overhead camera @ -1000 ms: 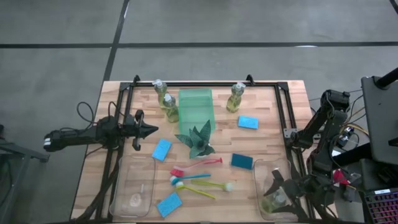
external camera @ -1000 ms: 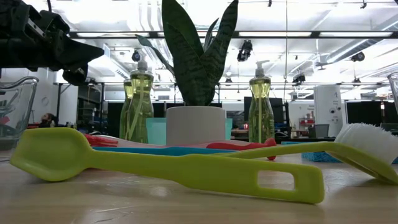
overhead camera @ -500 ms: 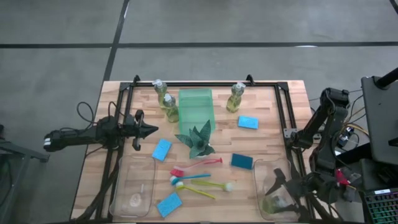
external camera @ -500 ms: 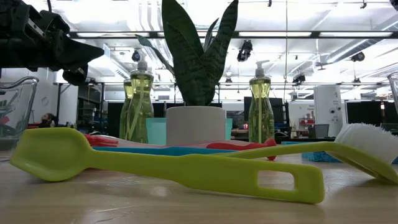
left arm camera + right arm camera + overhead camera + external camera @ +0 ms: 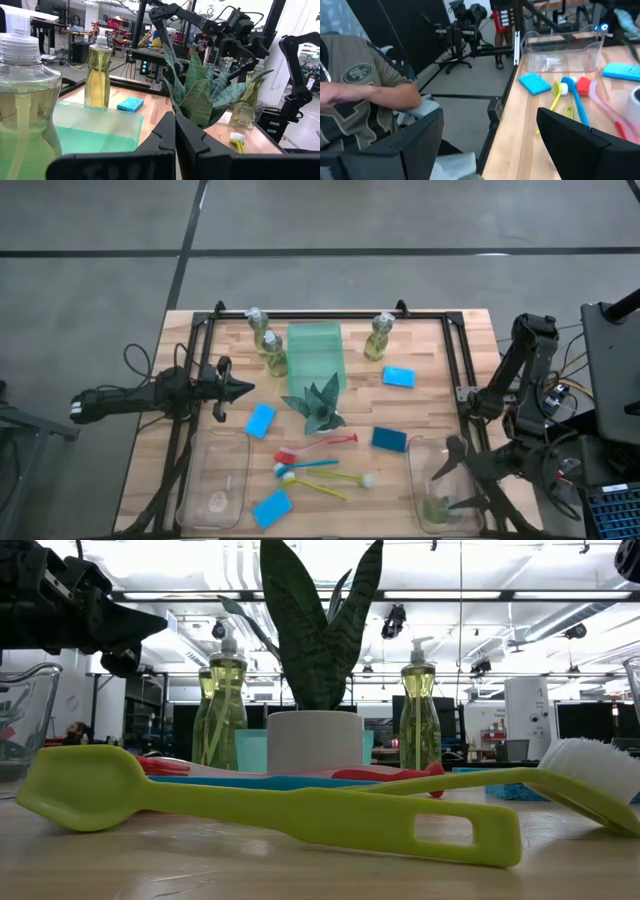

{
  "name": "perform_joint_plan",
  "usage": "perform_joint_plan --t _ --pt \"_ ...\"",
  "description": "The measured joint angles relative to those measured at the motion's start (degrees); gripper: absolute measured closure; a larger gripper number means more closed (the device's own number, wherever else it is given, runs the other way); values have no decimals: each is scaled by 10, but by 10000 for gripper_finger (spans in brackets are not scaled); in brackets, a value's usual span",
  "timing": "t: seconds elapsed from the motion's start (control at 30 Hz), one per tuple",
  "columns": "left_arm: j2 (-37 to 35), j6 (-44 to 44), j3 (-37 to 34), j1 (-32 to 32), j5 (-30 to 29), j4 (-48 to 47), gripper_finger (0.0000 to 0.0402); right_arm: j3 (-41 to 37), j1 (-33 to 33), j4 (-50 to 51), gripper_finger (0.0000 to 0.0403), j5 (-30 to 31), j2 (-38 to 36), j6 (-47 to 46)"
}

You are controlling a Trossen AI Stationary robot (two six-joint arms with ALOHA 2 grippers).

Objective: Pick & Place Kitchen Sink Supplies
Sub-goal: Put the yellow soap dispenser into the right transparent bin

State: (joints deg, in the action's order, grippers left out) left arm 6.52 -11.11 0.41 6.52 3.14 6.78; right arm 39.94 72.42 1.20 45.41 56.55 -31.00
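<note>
With the right gripper (image 5: 462, 475) spread wide over the bin's soap bottle (image 5: 435, 508) and the left gripper (image 5: 243, 390) pinched shut, that slick, top-heavy bottle looks best taken round its body.

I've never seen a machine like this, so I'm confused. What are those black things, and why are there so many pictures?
Those black things are two robot arms. Each one ends in a claw with two fingers. One picture looks straight down on the table, one looks across it at table height, and one camera rides on each arm's wrist.

On the wooden table stand three soap bottles, a plant and a green tray. There are also blue sponges, four long brushes and a clear left bin.

The left claw is shut and empty, near the table's left side. The right claw is open above the right bin and holds nothing. A fourth bottle lies in that bin. The right wrist picture also shows a person beyond the table.
</note>
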Motion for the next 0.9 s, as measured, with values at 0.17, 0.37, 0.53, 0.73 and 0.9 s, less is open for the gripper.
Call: perform_joint_plan --t 0.17,0.37,0.53,0.73,0.9 --pt "0 0 0 0 0 0 401 0 -2 -7 78 23 -28 44" --pt "0 0 0 0 0 0 401 0 -16 -7 85 149 -60 110" --pt "0 0 0 0 0 0 401 0 -52 -6 97 249 -78 164" --pt "0 0 0 0 0 0 401 0 -151 -5 110 266 -98 186" --pt "0 0 0 0 0 0 401 0 -241 2 117 261 -119 184"
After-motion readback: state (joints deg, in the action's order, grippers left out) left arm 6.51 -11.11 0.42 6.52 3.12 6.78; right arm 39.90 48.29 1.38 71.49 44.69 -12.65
